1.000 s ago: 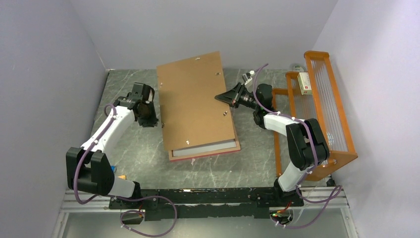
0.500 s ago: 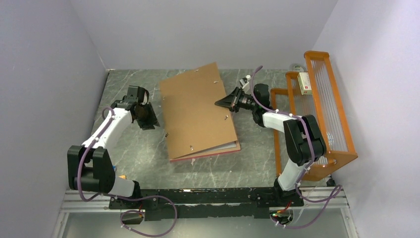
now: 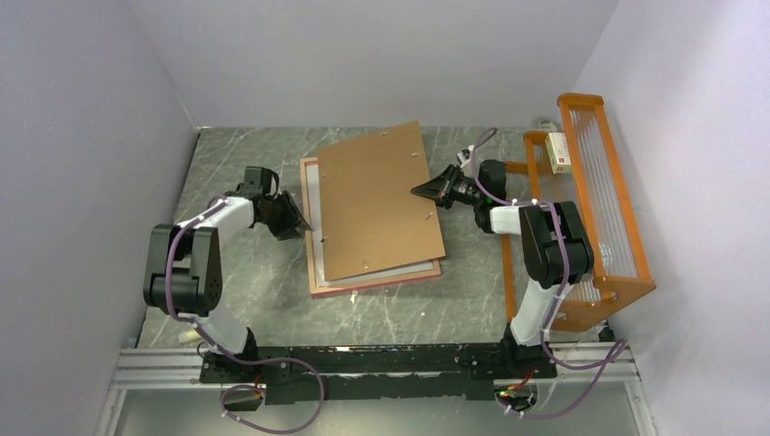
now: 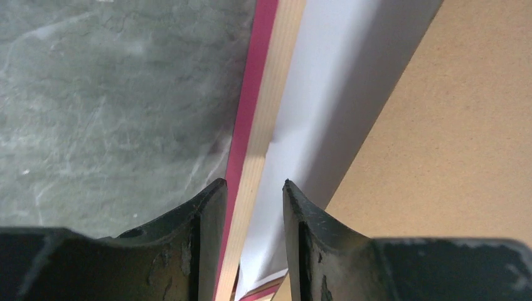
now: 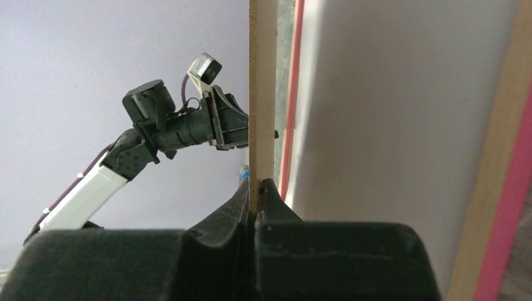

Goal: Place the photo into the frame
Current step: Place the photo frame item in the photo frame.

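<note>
Photo [image 4: 332,63] and frame [image 4: 268,125] sit together at mid-bench [image 3: 272,282]. The frame lies face down, pale wood back up, its pink front showing only as a thin line along the edge, and the photo lies inside it, plain white back up. You see the photo as a white strip along the frame's left rail and another along the near rail; the rest is covered.

Starting at the left, your left tool [image 4: 253,182] is low at the frame's left rail, about halfway along it. Its jaws stand apart and straddle the wooden rail: one finger is over the pink outer edge and the other over the white of the photo, with a sliver of white showing between that finger and the rail. You cannot tell whether either finger touches anything.

Over the middle lies the brown backing board [image 3: 377,204], skewed against the frame so that its far corner overhangs the frame's far side. It covers most of the photo.

On the right, your right tool [image 5: 258,183] is clamped on the board's right edge — the wrist view shows the thin edge pinched between closed fingers, held up off the frame.

Further right, an orange wire rack [image 3: 579,98] stands along the wall, with a small white-and-red box [image 3: 558,153] at its far end.
</note>
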Available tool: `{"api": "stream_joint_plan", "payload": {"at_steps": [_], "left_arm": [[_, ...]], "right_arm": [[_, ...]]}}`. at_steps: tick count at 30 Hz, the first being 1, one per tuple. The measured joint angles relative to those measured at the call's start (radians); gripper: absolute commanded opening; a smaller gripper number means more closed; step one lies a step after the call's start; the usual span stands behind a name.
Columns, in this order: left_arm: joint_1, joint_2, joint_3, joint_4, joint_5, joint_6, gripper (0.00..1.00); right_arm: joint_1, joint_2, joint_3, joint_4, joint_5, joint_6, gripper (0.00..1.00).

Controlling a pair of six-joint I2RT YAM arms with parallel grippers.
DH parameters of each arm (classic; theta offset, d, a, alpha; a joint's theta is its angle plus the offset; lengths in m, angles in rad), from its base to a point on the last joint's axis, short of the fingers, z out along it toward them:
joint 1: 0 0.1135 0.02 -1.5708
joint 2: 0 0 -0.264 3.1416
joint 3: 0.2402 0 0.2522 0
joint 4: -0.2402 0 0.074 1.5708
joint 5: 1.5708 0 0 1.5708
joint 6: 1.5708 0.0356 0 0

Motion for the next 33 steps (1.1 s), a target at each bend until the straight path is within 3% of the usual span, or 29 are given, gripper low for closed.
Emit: {"api": "stream_joint_plan", "payload": {"at_steps": [7,15,33], "left_arm": [[0.001,0.100,0.020,0.038,0.023,0.004,0.41],[0.004,0.124,0.049,0.055,0.023,0.015,0.25],[0.010,0.135,0.050,0.061,0.029,0.046,0.23]], "right_arm": [[-0.013,0.059,0.032,-0.041,-0.016,-0.043,0.00],[-0.007,0.120,0.068,-0.040,-0.027,-0.035,0.00],[0.052,0.193,0.114,-0.027,-0.006,-0.023,0.00]]}}
